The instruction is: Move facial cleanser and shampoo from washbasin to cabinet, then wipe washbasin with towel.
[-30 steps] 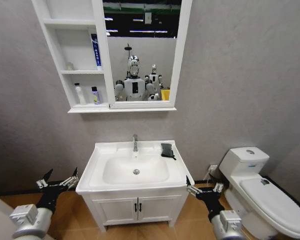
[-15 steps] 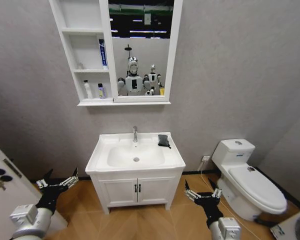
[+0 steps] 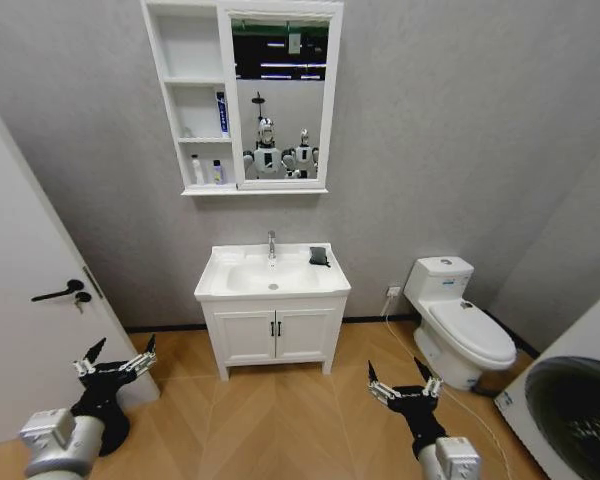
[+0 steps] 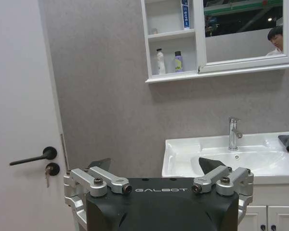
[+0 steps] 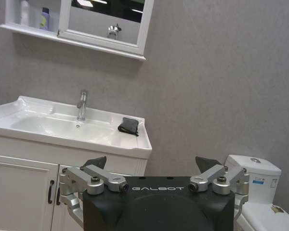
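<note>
Change since a second ago: whole head view has drawn back from the washbasin (image 3: 242, 284), so the camera moved; a door (image 3: 25, 300) and a washing machine (image 3: 578, 400) have come into view, while the towel (image 3: 319, 256) lies where it lay.
Left tool (image 3: 114, 365): high over the wooden floor (image 3: 280, 420), in front of the door, well apart from the vanity (image 3: 274, 338); fingers spread apart, holding nothing.
Right tool (image 3: 404, 388): held high, seen against the floor between vanity and toilet (image 3: 455, 325); fingers spread apart, empty.
Washbasin: white, on the two-door vanity, chrome tap (image 3: 271, 244) at the back.
Towel: dark, folded, on the basin's rim at the robot's right of the tap, near the back corner.
Cabinet (image 3: 194, 100): on the wall above the basin, shelves beside the mirror (image 3: 280, 105).
Bottles: a white bottle (image 3: 197, 170) and a purple bottle (image 3: 217, 172) stand side by side in the lowest compartment; a blue tube (image 3: 222, 112) stands upright in the middle one.
</note>
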Controlling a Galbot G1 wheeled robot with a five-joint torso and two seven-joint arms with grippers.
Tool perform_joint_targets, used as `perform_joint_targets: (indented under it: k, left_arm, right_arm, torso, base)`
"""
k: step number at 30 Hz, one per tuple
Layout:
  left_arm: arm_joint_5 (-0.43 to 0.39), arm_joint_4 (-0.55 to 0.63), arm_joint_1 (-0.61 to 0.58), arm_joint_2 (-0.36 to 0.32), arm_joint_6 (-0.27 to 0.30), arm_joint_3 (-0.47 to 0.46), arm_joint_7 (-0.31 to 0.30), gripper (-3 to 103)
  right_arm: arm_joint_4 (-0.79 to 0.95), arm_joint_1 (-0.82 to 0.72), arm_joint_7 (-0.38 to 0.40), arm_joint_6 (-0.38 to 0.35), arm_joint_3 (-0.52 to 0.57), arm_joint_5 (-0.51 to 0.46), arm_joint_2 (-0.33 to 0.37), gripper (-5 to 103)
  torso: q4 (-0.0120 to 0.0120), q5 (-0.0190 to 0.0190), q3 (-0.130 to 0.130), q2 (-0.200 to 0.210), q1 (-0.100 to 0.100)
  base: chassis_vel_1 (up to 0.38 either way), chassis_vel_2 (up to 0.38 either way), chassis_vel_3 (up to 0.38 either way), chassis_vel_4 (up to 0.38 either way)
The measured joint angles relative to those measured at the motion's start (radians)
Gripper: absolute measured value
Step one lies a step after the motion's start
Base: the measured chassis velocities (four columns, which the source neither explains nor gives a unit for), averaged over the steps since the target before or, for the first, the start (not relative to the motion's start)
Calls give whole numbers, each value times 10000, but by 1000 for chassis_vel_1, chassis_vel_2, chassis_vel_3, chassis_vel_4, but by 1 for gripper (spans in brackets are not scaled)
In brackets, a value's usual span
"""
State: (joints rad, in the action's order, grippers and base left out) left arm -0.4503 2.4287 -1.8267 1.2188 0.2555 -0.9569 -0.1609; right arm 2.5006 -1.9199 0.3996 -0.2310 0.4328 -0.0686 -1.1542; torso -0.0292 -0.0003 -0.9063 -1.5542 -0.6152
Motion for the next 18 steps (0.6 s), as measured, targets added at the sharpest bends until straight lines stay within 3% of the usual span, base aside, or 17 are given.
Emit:
perform_joint_targets:
  k: [2, 5, 6, 9, 11, 14, 18]
  left_arm:
    - [0, 2, -1, 1, -1, 0, 0, 100]
    - [0, 0, -2, 0, 0, -1, 0, 100]
    - [1, 1, -3, 0, 0, -5, -6, 100]
    - [0, 0, -3, 0, 0, -1, -4, 100]
    - [0, 1, -1, 0, 0, 0, -1, 100]
    - [0, 0, 1, 0, 0, 1, -1, 100]
    - [0, 1, 1, 0, 0, 1, -1, 100]
  right_arm:
    - [-72, 77, -209, 244, 32, 155, 10, 100]
    - [-194, 226, -480, 472, 86, 231, 45, 100]
    - [-240, 323, -549, 553, 100, 190, 75, 100]
    - [-303, 396, -695, 728, 179, 175, 136, 100]
    - [-313, 398, -745, 770, 205, 186, 144, 100]
    - [-323, 412, -778, 801, 229, 196, 152, 100]
    - [-323, 412, -778, 801, 230, 196, 152, 100]
  torso:
    - [4, 18, -4, 3, -3]
    - [4, -9, 1, -1, 3]
    - [8, 9, 3, -5, 7]
    - [-1, -1, -1, -1, 3]
    - [-8, 7, -1, -2, 3]
    - [5, 5, -8, 10, -21]
    - [4, 2, -8, 10, -20]
  base:
    - [339, -313, -314, 325]
    - [271, -318, -283, 304]
    - [207, -28, -210, 205]
    - [92, -37, -196, 113]
    - [13, -43, -54, 65]
    - [-73, 2, 57, -19]
    - [-47, 65, 51, -38]
